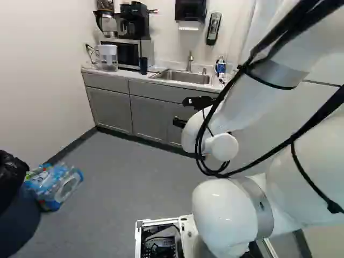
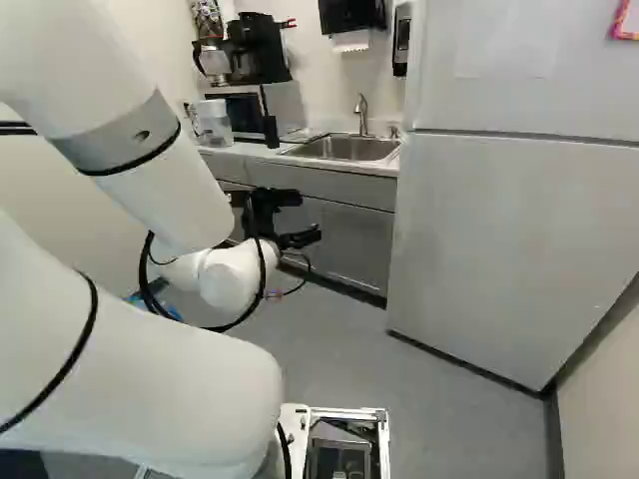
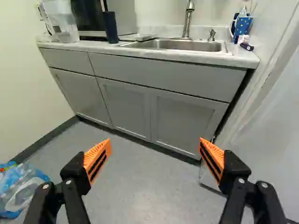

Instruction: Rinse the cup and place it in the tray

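My gripper (image 1: pixel 180 112) hangs in front of the lower cabinets in the left base view. In the wrist view the gripper (image 3: pixel 155 147) stands wide open, its orange pads far apart with only floor and cabinet seen between them. A dark blue tumbler (image 3: pixel 111 27) with a straw stands upright on the counter, left of the sink (image 1: pixel 183 77) in the left base view. A blue dotted mug (image 3: pixel 243 26) holding some items is at the sink's other side. Beside the tumbler lies a flat, light item (image 3: pixel 137 37); whether it is the tray I cannot tell.
Grey cabinets (image 3: pixel 126 105) stand ahead under the counter (image 3: pixel 163 54). On it are a clear pitcher (image 1: pixel 107 57) and a microwave (image 1: pixel 128 52) carrying a coffee maker (image 1: pixel 134 20). A fridge (image 2: pixel 509 239) rises to the right. Wrapped bottles (image 1: pixel 54 185) lie on the floor left.
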Robot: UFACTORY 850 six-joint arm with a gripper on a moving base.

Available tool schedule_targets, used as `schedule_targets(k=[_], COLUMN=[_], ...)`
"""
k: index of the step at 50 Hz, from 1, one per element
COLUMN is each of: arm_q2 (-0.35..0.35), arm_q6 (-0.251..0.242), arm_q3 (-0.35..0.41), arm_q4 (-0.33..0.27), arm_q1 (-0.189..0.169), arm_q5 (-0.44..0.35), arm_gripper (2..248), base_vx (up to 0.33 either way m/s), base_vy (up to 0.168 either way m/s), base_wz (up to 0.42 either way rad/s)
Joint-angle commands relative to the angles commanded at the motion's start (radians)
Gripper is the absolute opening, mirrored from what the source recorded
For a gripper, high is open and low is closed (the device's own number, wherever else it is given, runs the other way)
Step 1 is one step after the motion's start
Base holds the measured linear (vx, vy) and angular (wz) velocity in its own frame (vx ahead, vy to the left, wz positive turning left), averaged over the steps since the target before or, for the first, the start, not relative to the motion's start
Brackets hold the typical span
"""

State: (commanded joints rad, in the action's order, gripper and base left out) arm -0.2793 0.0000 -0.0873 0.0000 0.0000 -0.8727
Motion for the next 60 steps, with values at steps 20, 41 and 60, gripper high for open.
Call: schedule_targets(k=[20,41,60], arm_q2=[0.003,0.038,0.074], arm_q6=[0.0,0.0,0.0], arm_q3=[-0.064,-0.146,-0.225], arm_q4=[0.0,0.0,0.0], arm_q1=[0.0,0.0,0.0], arm_q5=[0.0,0.0,0.0], arm_gripper=[247,247,247], base_vx=[0.0,0.0,0.0], base_vy=[0.0,0.0,0.0], base_wz=[0.0,0.0,0.0])
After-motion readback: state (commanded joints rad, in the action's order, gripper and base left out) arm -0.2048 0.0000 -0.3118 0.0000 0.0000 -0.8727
